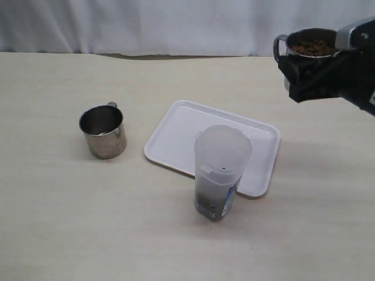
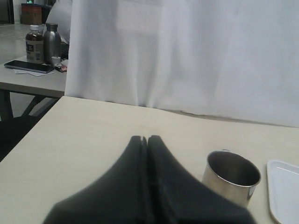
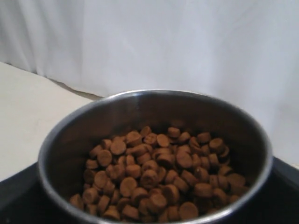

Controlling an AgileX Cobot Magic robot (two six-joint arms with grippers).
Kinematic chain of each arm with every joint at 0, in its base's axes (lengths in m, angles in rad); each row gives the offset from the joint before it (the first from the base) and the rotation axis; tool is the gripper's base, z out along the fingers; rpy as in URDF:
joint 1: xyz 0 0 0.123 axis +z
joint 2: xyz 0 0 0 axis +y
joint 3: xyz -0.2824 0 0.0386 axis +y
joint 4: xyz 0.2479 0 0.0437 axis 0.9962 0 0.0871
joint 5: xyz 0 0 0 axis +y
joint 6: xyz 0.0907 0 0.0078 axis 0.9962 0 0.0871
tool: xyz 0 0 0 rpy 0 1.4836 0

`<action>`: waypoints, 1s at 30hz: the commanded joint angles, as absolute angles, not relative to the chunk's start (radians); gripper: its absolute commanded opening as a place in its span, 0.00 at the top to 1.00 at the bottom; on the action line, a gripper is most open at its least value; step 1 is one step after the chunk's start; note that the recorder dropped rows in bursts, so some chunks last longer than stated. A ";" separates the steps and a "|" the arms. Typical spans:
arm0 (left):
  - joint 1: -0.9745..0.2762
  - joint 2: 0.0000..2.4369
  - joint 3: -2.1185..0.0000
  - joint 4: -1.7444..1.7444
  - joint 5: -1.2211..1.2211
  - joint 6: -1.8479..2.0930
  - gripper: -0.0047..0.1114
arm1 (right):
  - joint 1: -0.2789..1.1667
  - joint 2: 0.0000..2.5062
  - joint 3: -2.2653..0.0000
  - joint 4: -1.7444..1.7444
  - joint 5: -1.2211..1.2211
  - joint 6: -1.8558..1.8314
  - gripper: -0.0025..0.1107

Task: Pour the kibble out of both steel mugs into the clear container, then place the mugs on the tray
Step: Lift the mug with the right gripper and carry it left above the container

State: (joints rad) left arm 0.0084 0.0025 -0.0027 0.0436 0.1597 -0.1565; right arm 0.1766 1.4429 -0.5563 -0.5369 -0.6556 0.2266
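Your right gripper clamps the shiny full mug of round brown kibble aloft. Your left gripper has jaws pressed together (holding nothing). The empty mug stands beside the flat white tray.

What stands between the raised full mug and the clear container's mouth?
Nothing visible. The right tool holds the kibble-filled mug high at the right; only open air over the tray separates it from the clear container, whose top looks open.

kibble: mid brown | full mug: shiny silver, dark inside | other mug: same silver | clear container: frosted whitish, label blue and white | tray: plain white | table: pale beige, faint grain | curtain: white
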 commanded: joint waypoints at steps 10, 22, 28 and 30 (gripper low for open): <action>0.000 0.000 0.000 0.041 0.151 -0.158 0.96 | 0.380 1.108 -0.445 -0.539 -0.362 0.173 0.93; 0.000 0.000 0.000 0.041 0.151 -0.158 0.96 | 0.456 1.097 -0.465 -0.539 -0.247 0.051 0.93; 0.000 0.000 0.000 0.041 0.151 -0.158 0.96 | 0.456 1.097 -0.465 -0.698 -0.279 -0.007 0.93; 0.000 0.000 0.000 0.041 0.151 -0.158 0.96 | 0.456 1.097 -0.465 -0.695 -0.310 -0.008 0.93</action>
State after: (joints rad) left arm 0.0084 0.0025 -0.0027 0.0436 0.1597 -0.1547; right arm 0.4524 1.1078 -0.4575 -0.6760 -0.2460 0.0000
